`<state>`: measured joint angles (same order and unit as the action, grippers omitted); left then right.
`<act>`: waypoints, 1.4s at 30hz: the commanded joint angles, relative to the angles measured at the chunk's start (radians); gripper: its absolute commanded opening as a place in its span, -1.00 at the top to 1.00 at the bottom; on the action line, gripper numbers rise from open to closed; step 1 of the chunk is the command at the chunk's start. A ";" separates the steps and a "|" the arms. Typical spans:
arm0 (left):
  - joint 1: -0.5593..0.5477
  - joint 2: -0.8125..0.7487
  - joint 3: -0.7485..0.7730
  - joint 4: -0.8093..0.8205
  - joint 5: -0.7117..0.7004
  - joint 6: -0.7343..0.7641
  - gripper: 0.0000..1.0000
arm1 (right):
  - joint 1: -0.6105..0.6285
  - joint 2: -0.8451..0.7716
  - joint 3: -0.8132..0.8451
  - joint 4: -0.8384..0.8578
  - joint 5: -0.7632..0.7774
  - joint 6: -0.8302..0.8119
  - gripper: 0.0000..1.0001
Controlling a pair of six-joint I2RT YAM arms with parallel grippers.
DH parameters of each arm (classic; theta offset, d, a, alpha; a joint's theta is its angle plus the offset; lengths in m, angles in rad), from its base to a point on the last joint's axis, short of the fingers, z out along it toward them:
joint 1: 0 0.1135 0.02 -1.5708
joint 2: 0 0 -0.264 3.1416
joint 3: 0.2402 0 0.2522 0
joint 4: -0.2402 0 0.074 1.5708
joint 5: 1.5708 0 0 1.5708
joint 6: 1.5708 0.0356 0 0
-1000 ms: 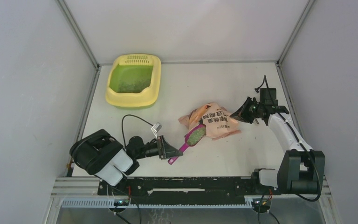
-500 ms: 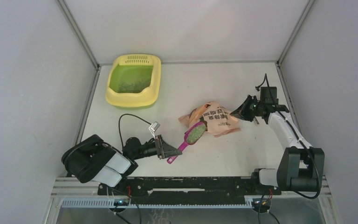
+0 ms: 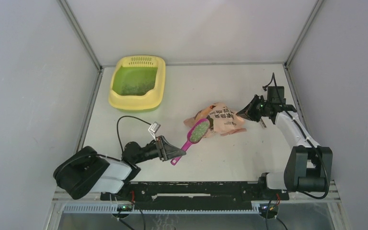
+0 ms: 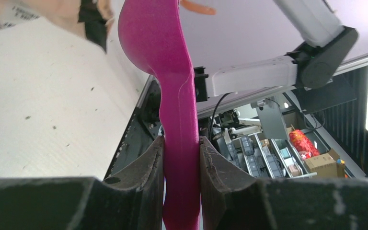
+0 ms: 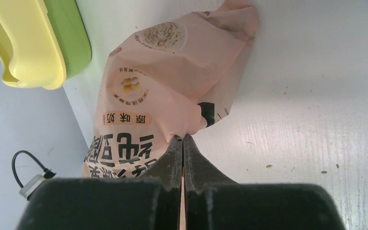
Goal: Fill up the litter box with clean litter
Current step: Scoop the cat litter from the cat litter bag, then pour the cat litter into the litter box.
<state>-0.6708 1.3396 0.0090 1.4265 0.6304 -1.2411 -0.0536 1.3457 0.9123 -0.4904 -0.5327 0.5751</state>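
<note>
My bench point(image 3: 220, 81) from above
Litter box point(image 3: 124, 103) back left, litter point(image 3: 135, 89) in it; bag point(image 3: 224, 122) right of centre; scoop point(image 3: 191, 138) at the bag's left edge, between bag and my left hand point(image 3: 173, 152)

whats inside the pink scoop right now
The scoop bowl holds a heap of grey-green litter, clear from above. The bowl's floor is covered by it; the left wrist view shows only the scoop's underside.
</note>
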 commanded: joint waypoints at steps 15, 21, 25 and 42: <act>0.164 -0.177 -0.048 0.009 0.095 -0.194 1.00 | -0.012 0.012 0.036 0.053 0.013 0.001 1.00; 0.295 -0.330 0.182 -0.447 0.180 -0.077 1.00 | -0.006 0.011 0.034 0.056 0.010 0.006 1.00; 0.373 -0.380 0.381 -0.758 0.227 0.024 1.00 | 0.006 0.012 0.023 0.068 0.010 0.011 1.00; 0.701 -0.135 0.905 -1.224 0.298 0.224 1.00 | 0.024 -0.003 0.003 0.084 -0.012 0.023 1.00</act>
<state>-0.0628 1.1713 0.7681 0.3634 0.9127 -1.1423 -0.0349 1.3689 0.9115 -0.4526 -0.5335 0.5888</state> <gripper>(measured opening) 0.319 0.007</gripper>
